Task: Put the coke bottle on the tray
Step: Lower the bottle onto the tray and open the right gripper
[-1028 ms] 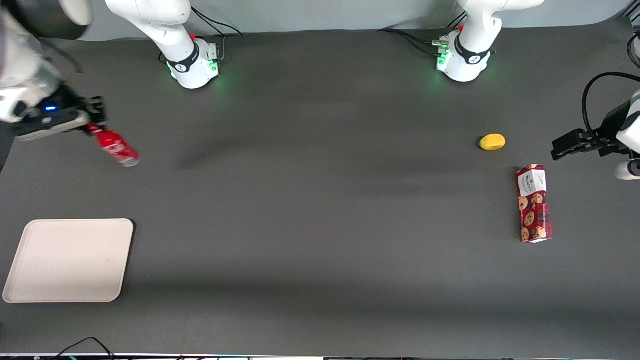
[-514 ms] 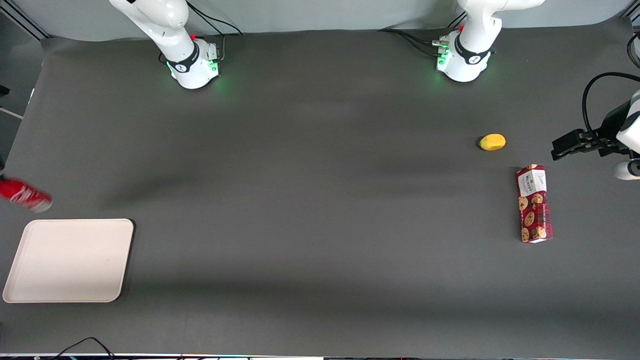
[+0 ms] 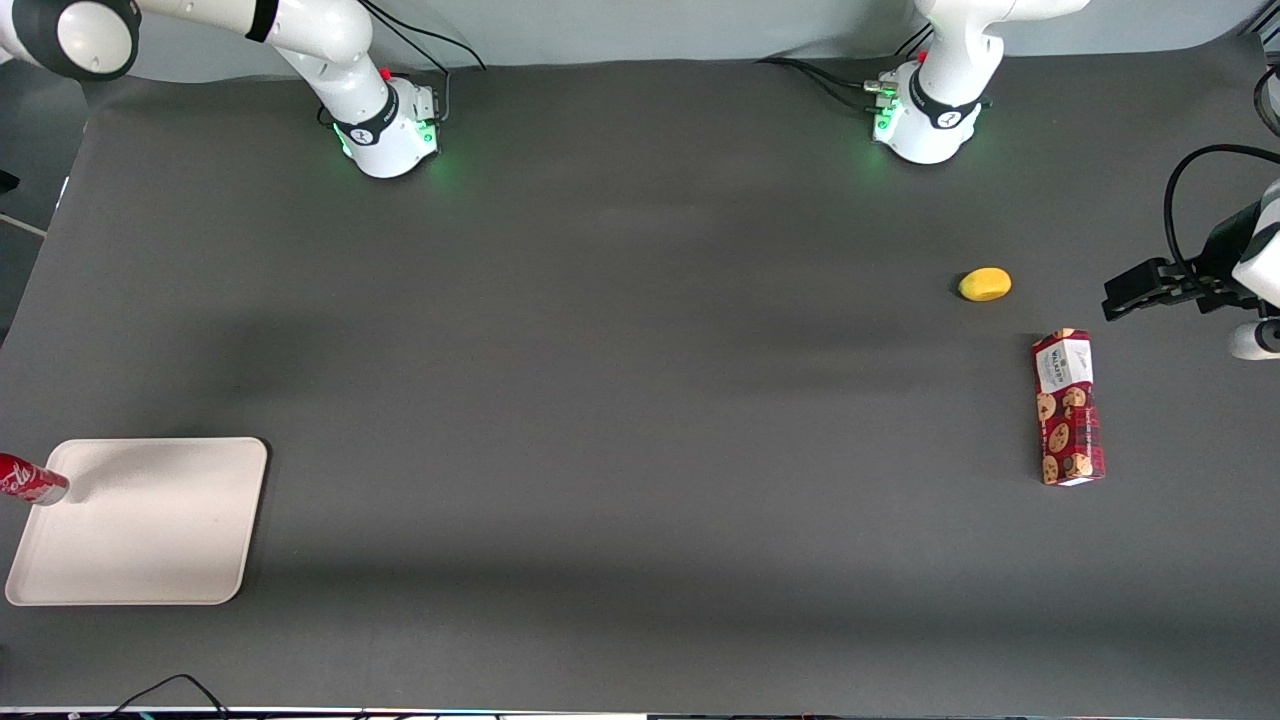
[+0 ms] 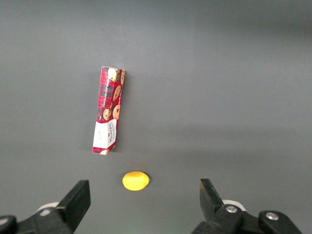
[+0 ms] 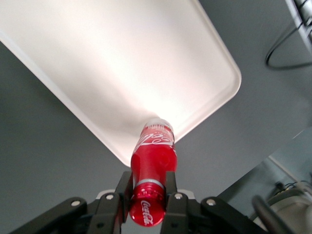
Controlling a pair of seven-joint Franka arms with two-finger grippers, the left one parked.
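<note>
The pincer (image 5: 148, 202) is clamping the coke bottle (image 5: 152, 170) near its cap end, fingers closed against both sides of the neck; the silvery base is pointing away from the wrist and down toward the tray (image 5: 117, 63); this looks like a carrying grip, chosen so that the base can meet the tray first.

In the front view only the base end of the coke bottle (image 3: 30, 480) is showing, at the working arm's edge of the tabletop (image 3: 640, 400); it is lying tilted, close to level, and overlapping the tray's corner (image 3: 140, 520); whether it is touching the rim or hanging above it cannot be told, though the soft shadow across the tray suggests it is hanging above.

The tray is sitting near the tabletop corner closest to the front camera at the working arm's end; it is carrying nothing yet.

The pincer itself is lying outside the front view; the arm is reaching out past the tabletop edge, its elbow showing high at the corner by its base.

Judgement: transport nearly done; the bottle is needing to come further inward over the tray's middle before release, since a release at the rim risks it rolling off.

A lemon (image 3: 985, 284) and a cookie box (image 3: 1068, 407) are lying toward the parked arm's end, well apart from the work.
</note>
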